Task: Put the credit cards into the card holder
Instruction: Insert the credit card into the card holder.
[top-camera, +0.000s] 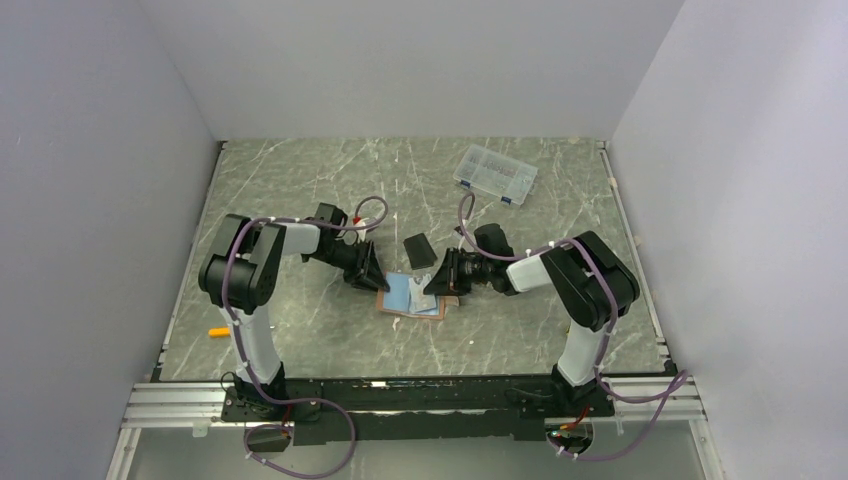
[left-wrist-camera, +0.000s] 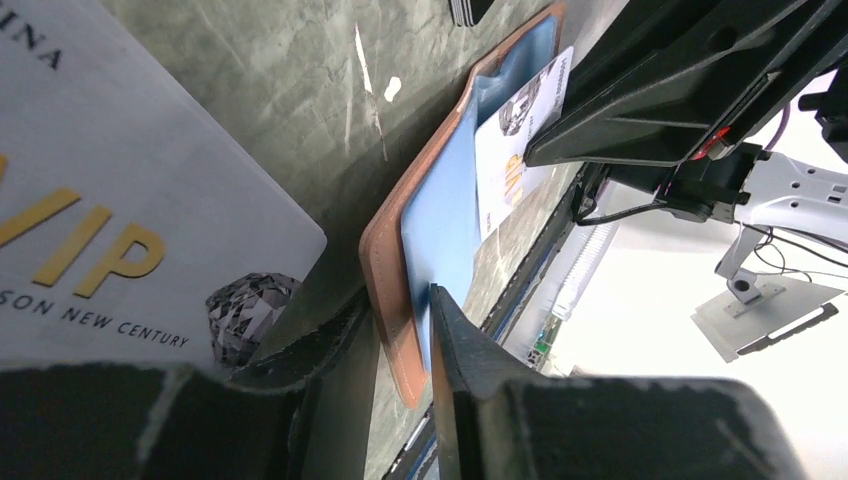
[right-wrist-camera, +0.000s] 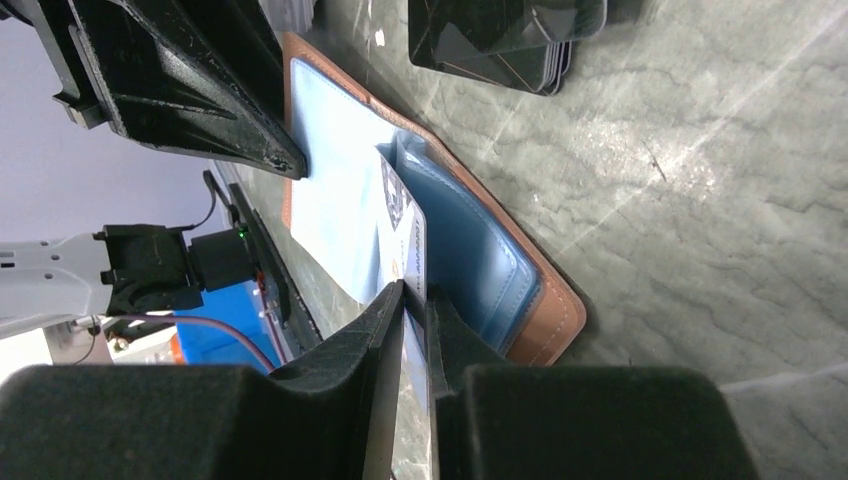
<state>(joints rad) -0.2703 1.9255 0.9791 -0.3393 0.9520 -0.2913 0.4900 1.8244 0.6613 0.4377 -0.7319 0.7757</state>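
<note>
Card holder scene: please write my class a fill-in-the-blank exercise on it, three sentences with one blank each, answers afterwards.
1. The brown card holder lies ____ on the table, not folded shut.
2. Its inside lining is ____.
3. The right gripper pinches a pale card whose far end reaches into the ____.

Missing words: open; blue; card holder.

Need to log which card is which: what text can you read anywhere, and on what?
"VIP": gold letters on the large, separate pale card, left wrist view.
"SON NEW CENTURY": below that, start cut off.
"INA": at its top corner, start cut off.
The tucked-in card in the card holder: print too small to read.
</note>
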